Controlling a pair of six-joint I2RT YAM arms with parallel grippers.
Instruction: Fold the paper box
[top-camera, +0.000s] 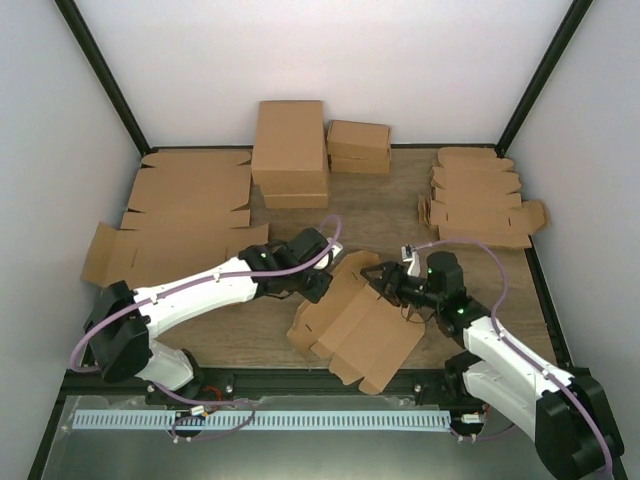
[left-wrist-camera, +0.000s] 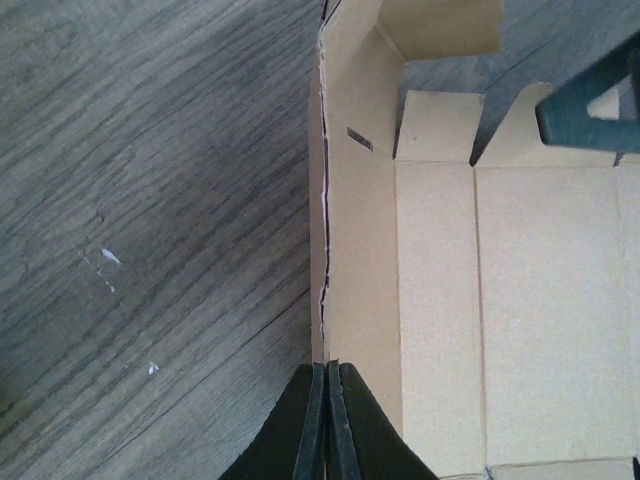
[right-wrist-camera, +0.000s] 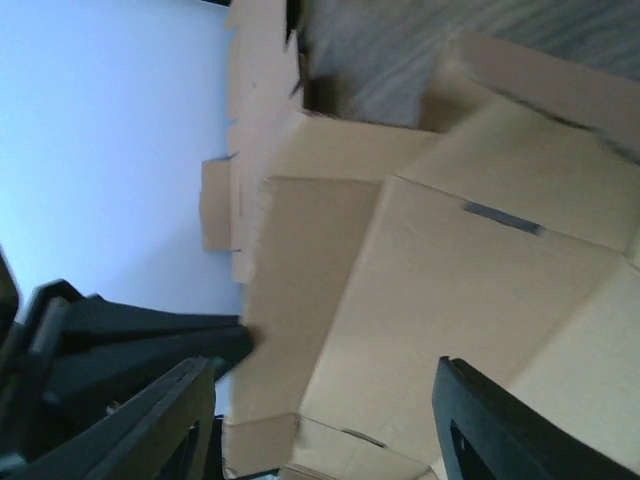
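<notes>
The top view is showing the small plain brown die-cut cardboard paper box (top-camera: 360, 325) lying half-formed on the dark wooden table (top-camera: 390, 215), near its front edge and between the two arms.

Only the left wrist view is showing that the left gripper (left-wrist-camera: 327, 420) is pinching shut on the box's (left-wrist-camera: 520, 300) upright long wall, with the floor panel lying flat beside it and bare wood (left-wrist-camera: 150, 200) on the outer side. A dark finger (left-wrist-camera: 585, 105) of the other arm is hovering at the far corner.

The right wrist view is showing the right gripper (right-wrist-camera: 325, 365) standing with jaws spread over a tilted panel (right-wrist-camera: 450, 280), gripping nothing.

Flat brown cardboard sheets (top-camera: 185, 215) are filling the left side, die-cut blanks (top-camera: 480, 200) the right, and big folded brown boxes (top-camera: 290, 150) the back, leaving open wood mid-table.
</notes>
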